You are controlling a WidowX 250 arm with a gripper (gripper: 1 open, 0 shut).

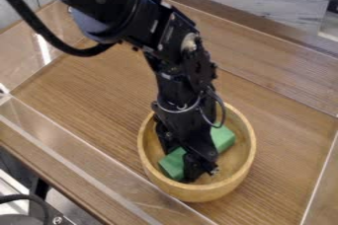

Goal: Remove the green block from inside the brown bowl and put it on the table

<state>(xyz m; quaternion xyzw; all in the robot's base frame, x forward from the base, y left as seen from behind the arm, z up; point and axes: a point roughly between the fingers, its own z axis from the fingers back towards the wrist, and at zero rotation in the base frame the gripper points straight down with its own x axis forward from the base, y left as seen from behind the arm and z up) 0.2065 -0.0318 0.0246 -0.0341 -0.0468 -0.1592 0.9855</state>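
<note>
Hand (pixel 193 157) reaches down into one brown bowl (pixel 232 183), seemingly clenched on one green block (pixel 222 138), on the table (pixel 93 81).

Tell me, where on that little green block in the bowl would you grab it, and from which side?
From straight above, across its narrow width near the middle. The green block lies low inside the brown bowl, whose thick raised rim blocks any approach from the side. Its long flat sides suit a pinch. The gripper is already down in the bowl over the block; whether its jaws have closed on it is hard to tell.
</note>
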